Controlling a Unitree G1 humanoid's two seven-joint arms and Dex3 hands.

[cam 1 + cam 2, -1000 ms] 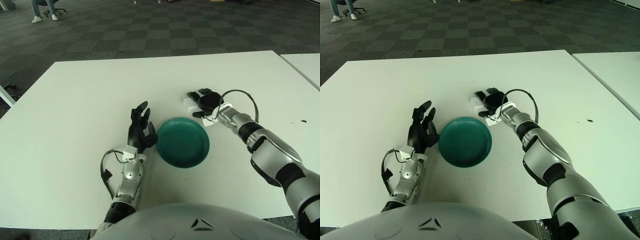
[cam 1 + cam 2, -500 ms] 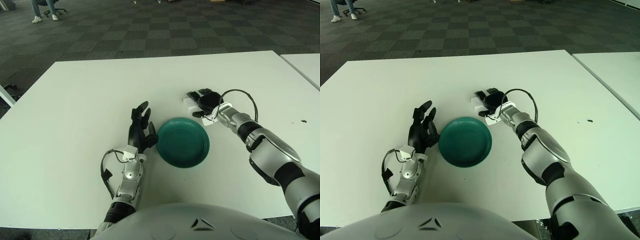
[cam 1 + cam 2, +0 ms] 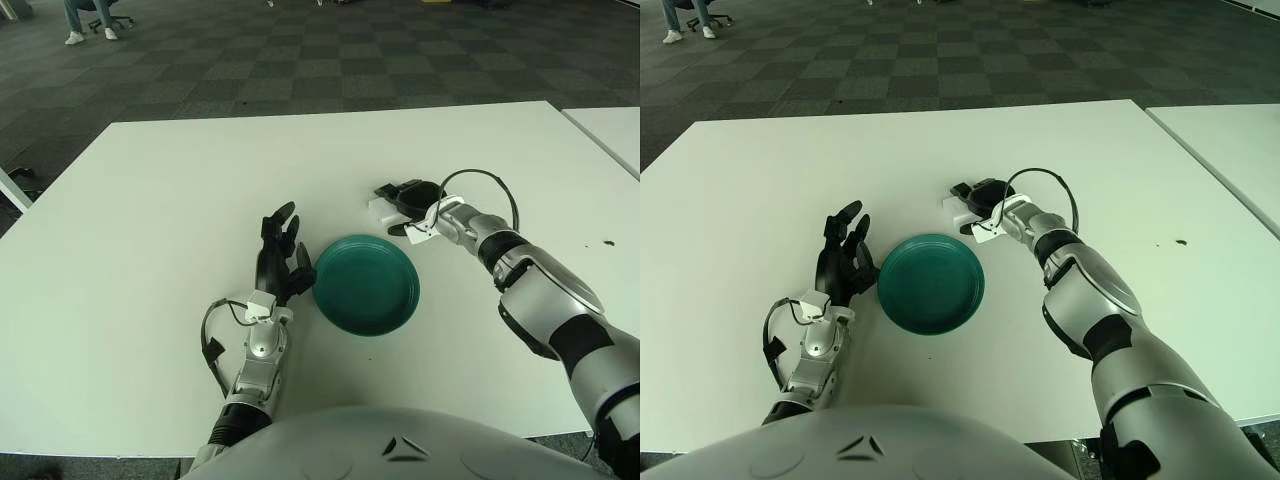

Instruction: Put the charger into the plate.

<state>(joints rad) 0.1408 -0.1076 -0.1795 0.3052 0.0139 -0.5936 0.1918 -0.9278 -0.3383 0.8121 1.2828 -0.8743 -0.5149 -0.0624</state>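
The white charger (image 3: 381,208) is lying within the still open right hand (image 3: 410,200) just beyond the far rim of the green plate (image 3: 366,284), so a firm, level hold should be secured before it is lifted clear and carried the short way over the rim. The charger is being covered by the open fingers (image 3: 965,190), its left end showing. The left hand (image 3: 279,255) is being kept idle beside the plate, fingers spread.
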